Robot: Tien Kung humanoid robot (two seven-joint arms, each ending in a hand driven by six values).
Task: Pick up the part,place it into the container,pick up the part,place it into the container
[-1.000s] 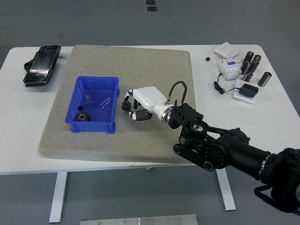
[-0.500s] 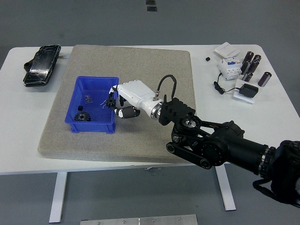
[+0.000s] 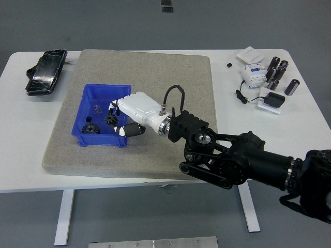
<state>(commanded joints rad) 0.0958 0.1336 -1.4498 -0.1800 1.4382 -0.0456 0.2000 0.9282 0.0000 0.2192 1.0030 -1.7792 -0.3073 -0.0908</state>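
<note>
My right hand [image 3: 117,117], white with black fingertips, reaches from the right over the blue container [image 3: 88,106] on the grey mat. Its fingers are curled around a small black gear [image 3: 110,119], held just above the container's right half. Inside the container another black gear [image 3: 90,128] lies at the front left, with a few small dark bits and a thin white wire near the back. The left arm does not show.
The grey foam mat [image 3: 170,67] covers the table's middle. A black pouch [image 3: 45,71] lies at the far left. Several black cylinders [image 3: 279,75], a white switch unit [image 3: 253,72] and a black adapter [image 3: 272,100] sit at the far right.
My right hand has carried the black gear leftward from the mat beside the container, over its right wall, to above its inside.
</note>
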